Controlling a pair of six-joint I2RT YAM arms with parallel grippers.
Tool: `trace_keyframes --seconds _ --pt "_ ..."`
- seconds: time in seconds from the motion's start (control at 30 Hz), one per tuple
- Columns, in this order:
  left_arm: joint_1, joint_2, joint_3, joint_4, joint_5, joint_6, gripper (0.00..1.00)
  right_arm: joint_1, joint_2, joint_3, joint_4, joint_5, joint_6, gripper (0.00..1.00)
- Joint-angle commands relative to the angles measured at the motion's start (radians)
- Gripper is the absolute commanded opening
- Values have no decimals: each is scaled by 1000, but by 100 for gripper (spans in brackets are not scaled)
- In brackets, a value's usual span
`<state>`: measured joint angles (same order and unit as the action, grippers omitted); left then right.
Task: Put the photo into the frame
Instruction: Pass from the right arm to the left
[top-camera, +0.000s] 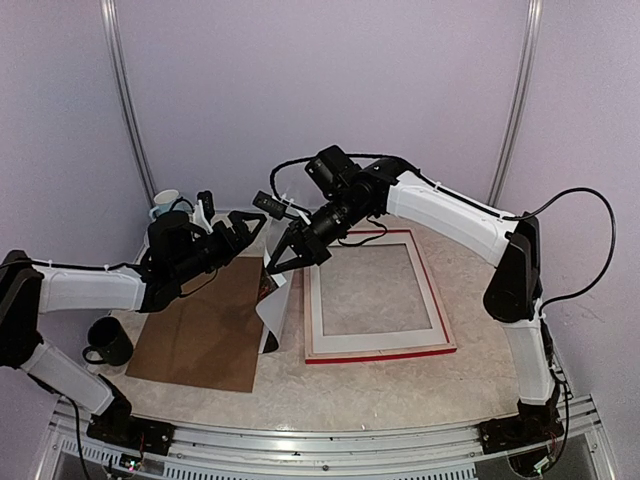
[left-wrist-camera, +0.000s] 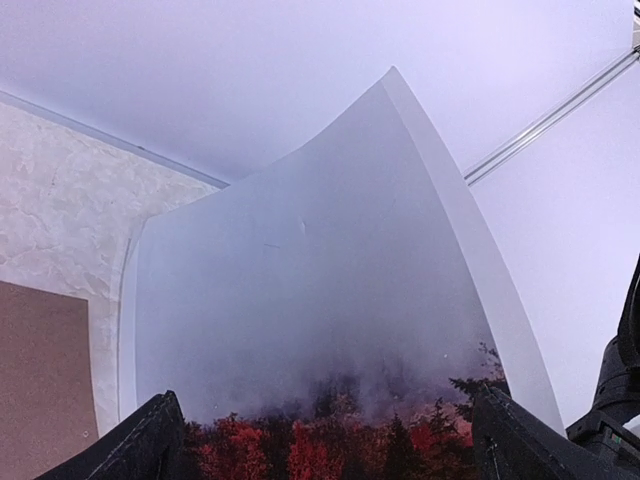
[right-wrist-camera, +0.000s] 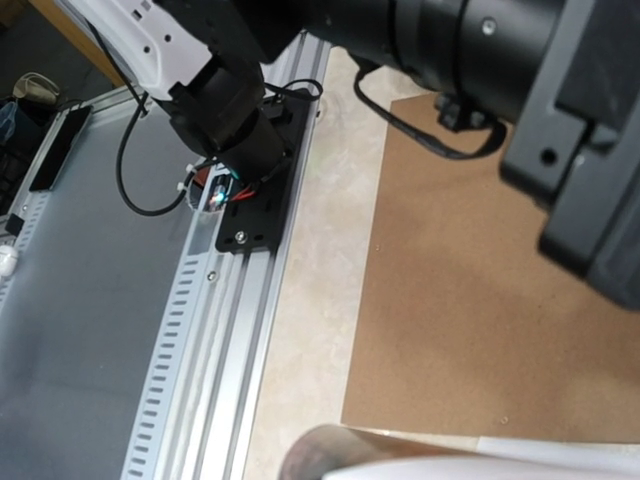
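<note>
Since the photo (top-camera: 275, 310) is pinched at its upper corner by the closed right gripper (top-camera: 283, 260), it is shown hanging on edge at the centre of the top view. Its long axis runs steeply down from that gripper towards the surface (top-camera: 400, 390). Whether the lower edge rests on the surface cannot be resolved.

The sheet is bowed. Its white back is turned to the right of the picture, towards the frame (top-camera: 380, 351), and its printed face to the left, towards the left gripper (top-camera: 245, 235). That gripper is spread to its fullest and nothing is held in it. In the left wrist view the printed face fills the space ahead of its fingers, though contact cannot be judged.

The frame is laid flat just right of the photo's foot, pale wood side up, with red showing along its outer edges. The mottled surface is seen within its opening.

The coming move is judged to turn on this relation: the sheet must be carried rightward and lowered flat, long axis matched to the frame's. The right arm is nearer and already has the grip.

A brown backing board (top-camera: 200, 325) occupies the lower left, just beside the photo. A black mug (top-camera: 108, 342) stands at the left edge, well apart.
</note>
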<state>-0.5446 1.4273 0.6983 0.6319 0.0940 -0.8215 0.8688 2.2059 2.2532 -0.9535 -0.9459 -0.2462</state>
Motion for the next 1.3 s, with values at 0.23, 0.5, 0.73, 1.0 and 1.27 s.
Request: trace_keyframes --seconds 0.23,0.5,0.73,1.0,1.27 --pt "8 -5 93 -67 96 29 99 7 36 31 -10 -6 -16 4" --pt "4 -31 121 -137 155 63 99 7 50 21 -9 20 -8 6" --pt "-15 -60 120 -226 146 122 99 7 65 22 -4 36 1 7" --pt "-42 -59 179 -353 130 203 94 7 80 23 -4 43 12 8" --pt "-54 13 222 -422 135 231 86 9 92 19 -5 25 13 8"
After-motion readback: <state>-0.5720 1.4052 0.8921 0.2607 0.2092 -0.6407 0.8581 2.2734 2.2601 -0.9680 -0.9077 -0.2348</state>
